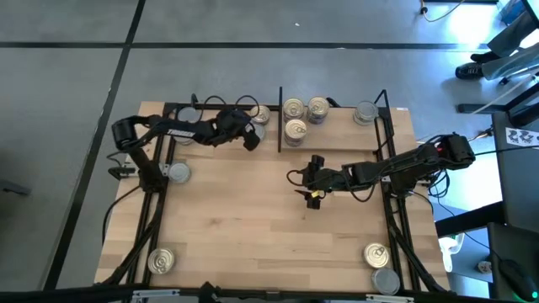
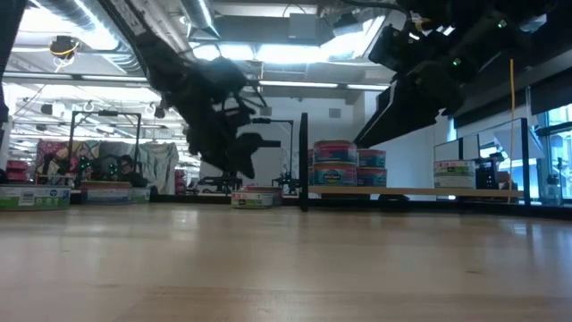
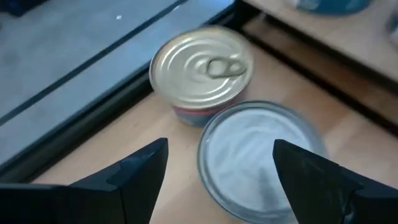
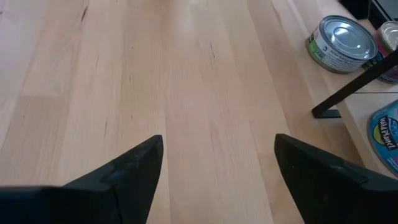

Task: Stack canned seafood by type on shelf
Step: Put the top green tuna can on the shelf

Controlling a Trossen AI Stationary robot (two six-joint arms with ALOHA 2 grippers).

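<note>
Surface (image 1: 253,219): light wood planks, filling the lower centre of the high view; same grain fills most of the right wrist view.

Floor (image 1: 76,93): grey, smooth, crossed by dark seam lines (image 1: 126,34) along the top and left of the high view.

Right edge of high view: a black shoe (image 1: 469,71) at upper right, pale furniture legs beside it. A white card with black square markers (image 1: 520,135) lies at mid right.

Low view, background: bright ceiling light panels (image 2: 295,54) across the top; cluttered benches and racks (image 2: 98,170) at mid left; windows (image 2: 554,152) at far right.
</note>
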